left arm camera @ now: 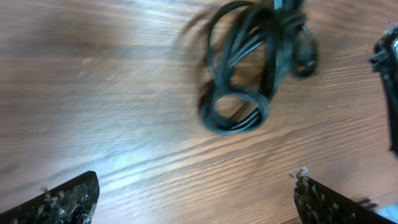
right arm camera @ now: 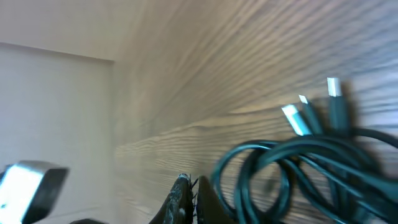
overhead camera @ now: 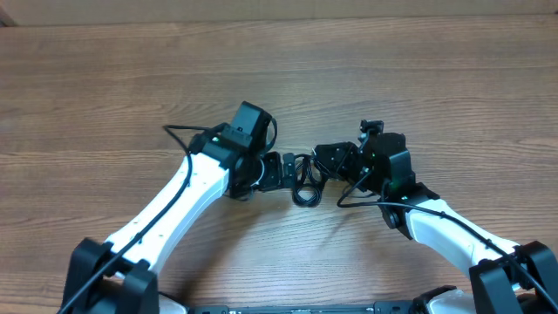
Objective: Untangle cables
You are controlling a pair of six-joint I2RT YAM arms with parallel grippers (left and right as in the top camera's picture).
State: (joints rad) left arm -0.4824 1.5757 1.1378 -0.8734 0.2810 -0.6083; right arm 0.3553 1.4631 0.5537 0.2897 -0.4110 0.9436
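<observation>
Black cables (left arm camera: 245, 68) bunch at one o'clock ahead of our wide-spread left gripper (overhead camera: 286, 171); our right gripper (right arm camera: 186, 194) sits closed beside them. We should pinch one outer loop, pulling gently.

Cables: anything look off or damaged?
Nothing looks damaged. The cables lie bunched in tangled loops on the table, with silver plug ends sticking out of the bunch. Both wrist views are blurred, so fine damage can't be ruled out.
</observation>
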